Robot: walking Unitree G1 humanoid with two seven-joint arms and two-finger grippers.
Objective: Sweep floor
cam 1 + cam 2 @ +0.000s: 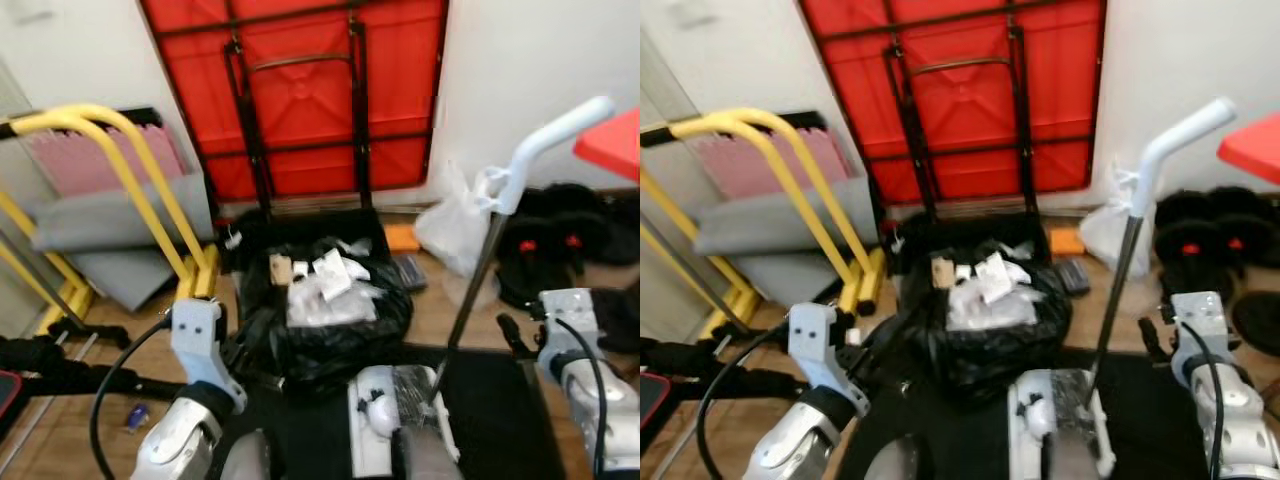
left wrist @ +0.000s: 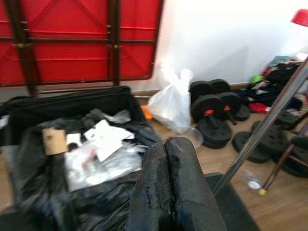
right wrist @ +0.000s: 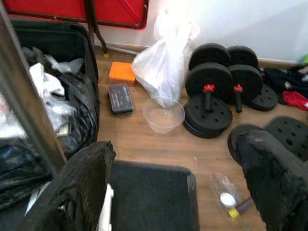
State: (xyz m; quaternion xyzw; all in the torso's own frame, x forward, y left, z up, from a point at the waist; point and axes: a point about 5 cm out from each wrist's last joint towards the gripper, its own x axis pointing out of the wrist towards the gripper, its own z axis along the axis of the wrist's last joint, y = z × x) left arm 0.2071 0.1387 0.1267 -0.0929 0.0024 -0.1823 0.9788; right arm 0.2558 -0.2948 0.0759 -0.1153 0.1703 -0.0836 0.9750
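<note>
My left tool (image 2: 168,187) has its two fingers pressed together on nothing, hovering over the black bag (image 1: 330,320) of rubbish that sits in front of me at about 12 o'clock. My right tool (image 3: 178,187) is spread wide, one finger (image 3: 79,187) just beside the metal pole (image 1: 470,290), the other finger (image 3: 279,178) well apart from it; it grips nothing.

The pole rises from a white head (image 1: 385,415) at 6 o'clock, just before my body on the dark mat (image 1: 500,400), and leans up toward 2 o'clock to a pale bent handle (image 1: 550,140). I take this to be the sweeping tool, standing free and not yet in my grasp. The wooden floor (image 3: 154,144) to be swept lies around the mat, with a plastic bowl (image 3: 163,114), a white bag (image 3: 166,62), dumbbells (image 3: 211,96) and a small bottle (image 3: 226,195) scattered at 1 to 3 o'clock.

My judgement: I am at the step of taking up the sweeper, before any sweeping. The next move calls for bringing the right tool sideways until the pole sits between its fingers, then closing firmly mid-shaft. The left should open and take the pole lower or higher for control. The pole looks thin and smooth, so it may twist or slip in a loose pinch.
</note>
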